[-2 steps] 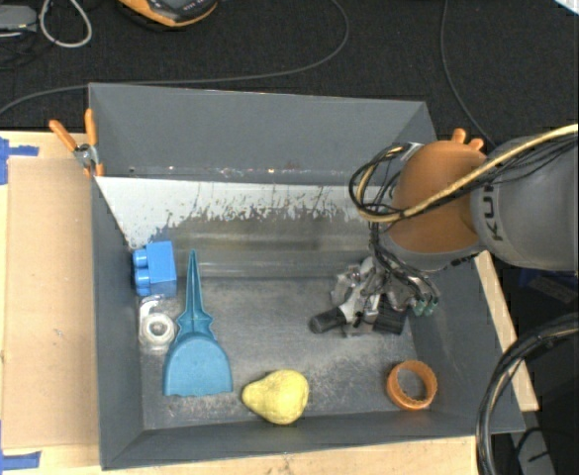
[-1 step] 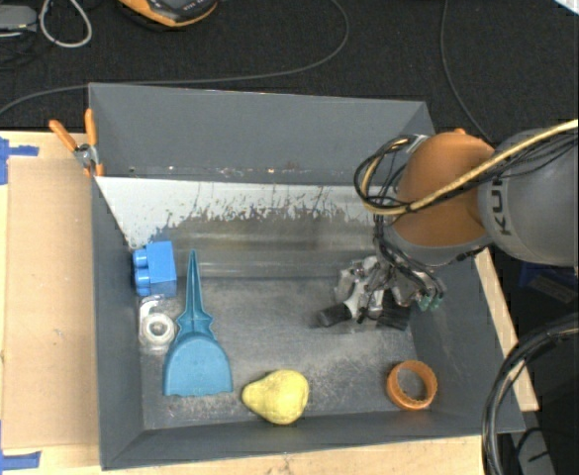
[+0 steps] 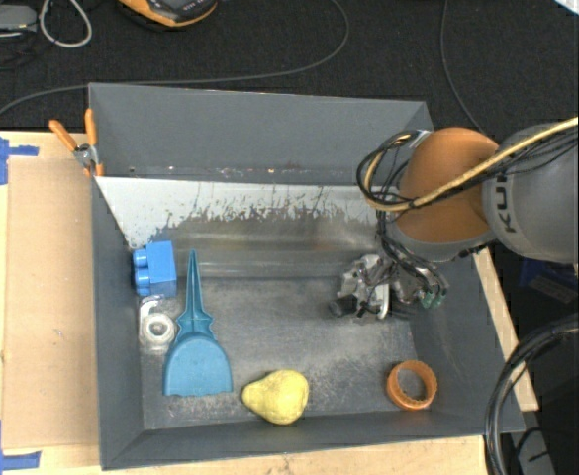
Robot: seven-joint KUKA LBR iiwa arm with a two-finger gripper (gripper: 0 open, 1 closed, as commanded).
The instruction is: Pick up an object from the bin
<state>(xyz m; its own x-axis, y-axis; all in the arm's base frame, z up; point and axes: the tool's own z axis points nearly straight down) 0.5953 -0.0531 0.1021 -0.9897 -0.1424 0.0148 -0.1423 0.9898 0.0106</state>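
Gripper [image 3: 373, 297] low over bare floor of grey metal bin [image 3: 269, 137], right of middle | grip: cannot tell | nearest thing: small orange ring [image 3: 412, 384], maybe tape, front-right corner, apart from it.

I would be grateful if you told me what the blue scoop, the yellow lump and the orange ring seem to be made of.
The blue scoop is likely moulded plastic: uniform colour, smooth surface. The yellow lump is perhaps foam or rubber: matte, uneven. The orange ring may be plastic or a tape roll: smooth band, unclear.
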